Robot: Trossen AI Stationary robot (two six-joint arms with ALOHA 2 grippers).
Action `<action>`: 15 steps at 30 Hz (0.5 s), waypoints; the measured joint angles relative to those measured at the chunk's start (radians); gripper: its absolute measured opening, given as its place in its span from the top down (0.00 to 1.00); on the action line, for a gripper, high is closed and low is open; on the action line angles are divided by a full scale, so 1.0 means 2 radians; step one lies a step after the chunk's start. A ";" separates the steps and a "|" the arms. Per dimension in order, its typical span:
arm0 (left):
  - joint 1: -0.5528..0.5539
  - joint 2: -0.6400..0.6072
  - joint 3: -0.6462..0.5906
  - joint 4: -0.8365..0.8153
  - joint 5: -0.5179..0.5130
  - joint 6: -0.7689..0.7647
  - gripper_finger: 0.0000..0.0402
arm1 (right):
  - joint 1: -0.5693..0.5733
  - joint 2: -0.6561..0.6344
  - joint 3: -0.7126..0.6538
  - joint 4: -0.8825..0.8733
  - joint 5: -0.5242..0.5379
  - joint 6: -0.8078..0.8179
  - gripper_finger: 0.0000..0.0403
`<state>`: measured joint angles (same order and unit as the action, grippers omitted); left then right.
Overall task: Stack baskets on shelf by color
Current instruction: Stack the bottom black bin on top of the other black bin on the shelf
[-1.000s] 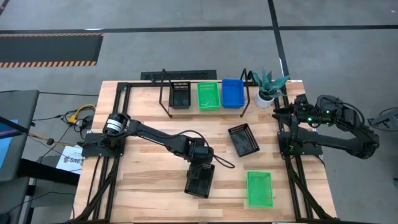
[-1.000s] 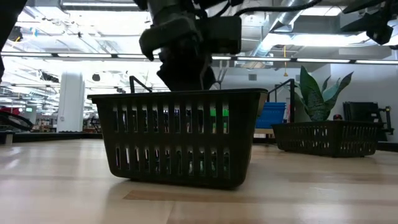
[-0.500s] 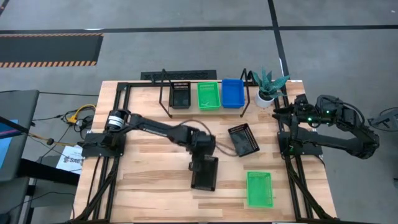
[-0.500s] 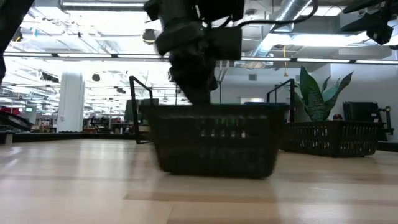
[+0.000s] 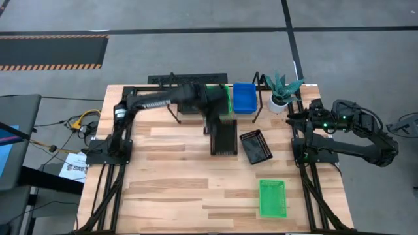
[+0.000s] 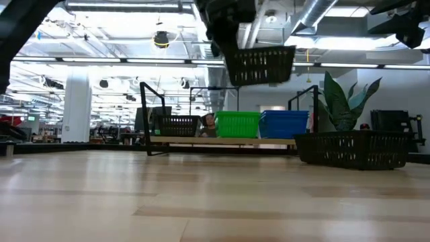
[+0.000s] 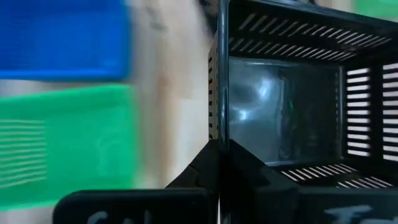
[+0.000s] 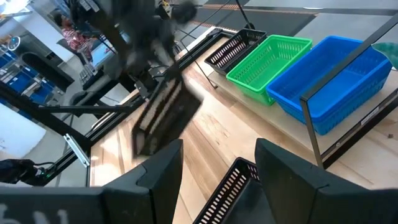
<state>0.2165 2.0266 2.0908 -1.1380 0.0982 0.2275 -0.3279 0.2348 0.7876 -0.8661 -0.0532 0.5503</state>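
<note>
A black basket (image 5: pixel 223 134) hangs in the air in front of the shelf (image 6: pixel 222 140), with my left gripper (image 5: pixel 215 116) shut on it. On the shelf stand a black basket (image 6: pixel 178 124), a green one (image 6: pixel 237 124) and a blue one (image 5: pixel 244 98), side by side on their bottoms. Another black basket (image 5: pixel 256 146) and a green basket (image 5: pixel 272 198) rest on the tabletop. At the table's right side my right gripper (image 8: pixel 217 180) waits, open, with nothing between its fingers. My left gripper pinches the rim of one wall (image 7: pixel 219 134) of the black basket, one finger inside the basket and one outside. The fingers slant down from the far left. The basket is lifted clear of the table and hangs tilted below them, its open side toward the wrist camera.
A potted plant (image 5: pixel 282 88) in a white pot stands at the shelf's right end. The shelf's black wire legs (image 6: pixel 144 117) rise above the plank. Bare wood lies across the table's near left part.
The black basket that stood near the table's front edge has slid a little to the right and then been lifted clear. My left gripper has carried it up and toward the far edge, to just in front of the shelf. My right arm has kept still.
</note>
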 joint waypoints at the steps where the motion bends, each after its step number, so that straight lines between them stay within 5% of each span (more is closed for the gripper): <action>1: 0.014 0.000 0.020 -0.009 -0.005 0.010 1.00 | 0.000 0.000 0.000 0.000 0.000 0.000 0.44; 8: 0.118 0.000 0.133 -0.056 -0.027 0.066 1.00 | 0.000 0.000 0.000 0.000 0.004 -0.019 0.44; 15: 0.206 -0.015 0.125 -0.064 -0.024 0.095 1.00 | 0.000 0.000 0.000 0.004 0.046 -0.030 0.44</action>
<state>0.6283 1.9965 2.3413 -1.2658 0.0509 0.4166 -0.3281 0.2348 0.7876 -0.8580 0.0391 0.4896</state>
